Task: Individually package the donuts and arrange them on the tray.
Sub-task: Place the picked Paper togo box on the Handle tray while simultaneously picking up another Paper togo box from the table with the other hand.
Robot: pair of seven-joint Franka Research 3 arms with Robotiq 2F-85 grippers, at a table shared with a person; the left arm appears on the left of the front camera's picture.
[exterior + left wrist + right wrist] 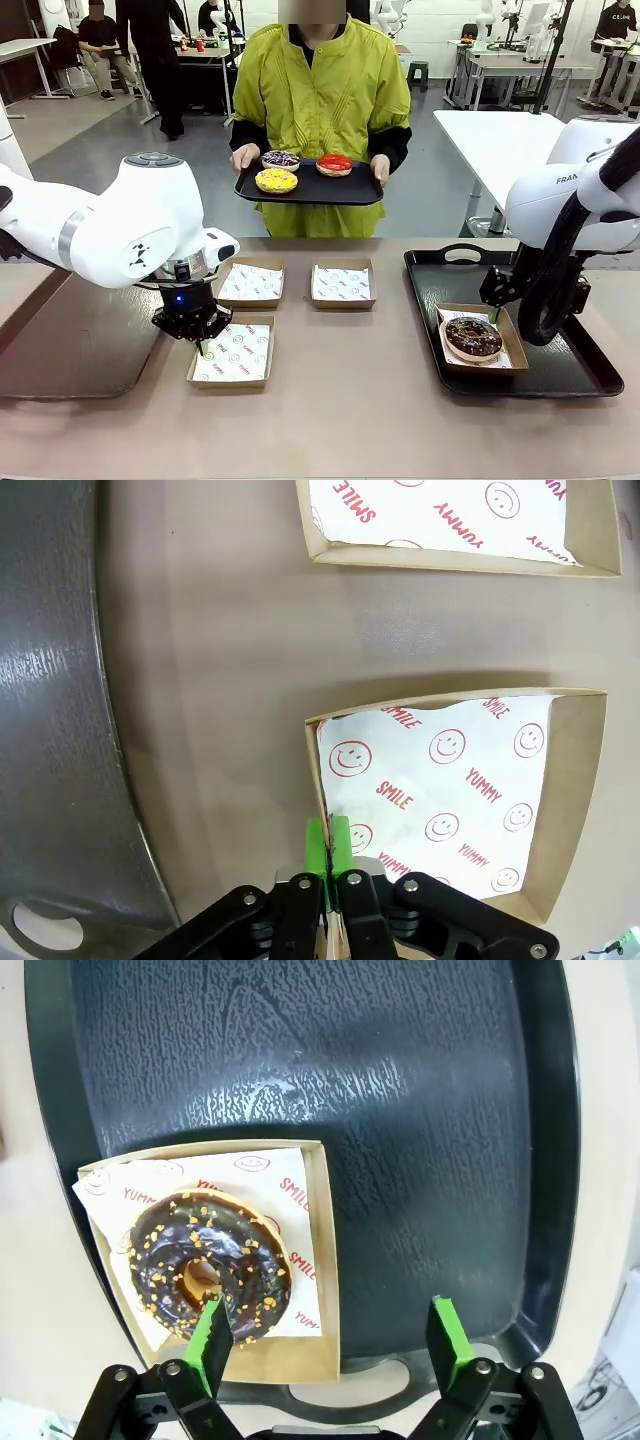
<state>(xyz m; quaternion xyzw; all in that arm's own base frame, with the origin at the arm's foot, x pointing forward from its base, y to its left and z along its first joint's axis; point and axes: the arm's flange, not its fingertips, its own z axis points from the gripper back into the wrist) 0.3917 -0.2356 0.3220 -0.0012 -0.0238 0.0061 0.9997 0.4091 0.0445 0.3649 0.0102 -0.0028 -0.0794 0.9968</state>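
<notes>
Box (235,355) wall, well left of tray (560,372), clamped in left pincer (327,842), probably for repositioning; right pincer (328,1315) apart above tray, boxed chocolate donut (165,1260) already placed.

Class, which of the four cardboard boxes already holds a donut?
The box on the black tray: the chocolate donut lies in it. The other three boxes, on the table, hold only printed paper.
</notes>
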